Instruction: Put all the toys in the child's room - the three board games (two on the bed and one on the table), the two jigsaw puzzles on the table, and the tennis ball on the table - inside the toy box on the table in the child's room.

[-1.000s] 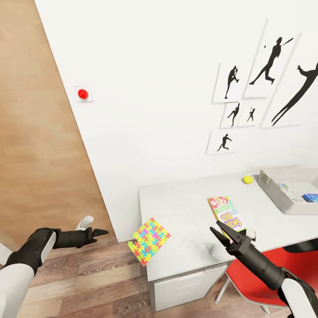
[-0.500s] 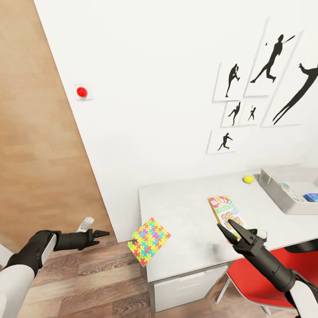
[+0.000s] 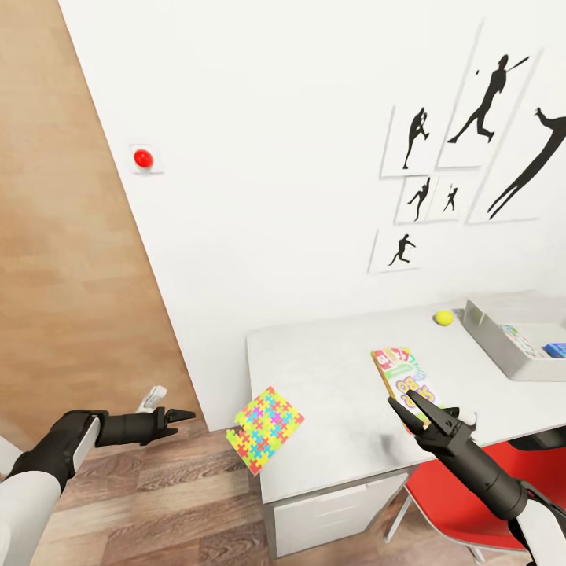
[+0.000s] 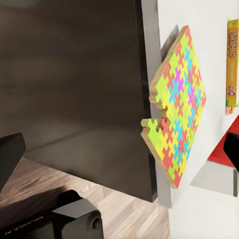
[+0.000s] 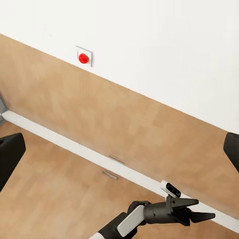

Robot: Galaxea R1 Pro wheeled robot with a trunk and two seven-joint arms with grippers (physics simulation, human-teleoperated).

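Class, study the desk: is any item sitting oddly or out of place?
Yes. The jigsaw puzzle sits at the table's near-left corner, hanging well over the edge above the floor. The Skip-Bo box lies flat on the top.

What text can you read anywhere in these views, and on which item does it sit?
"SKIP-BO" along the edge of the Skip-Bo box, read in the left wrist view.
"BO" in large letters on the same box's lid in the head view; the rest of the lid print is too small.
Print on the boxes inside the toy box: too small to read.
Wall pictures: silhouettes, no text.
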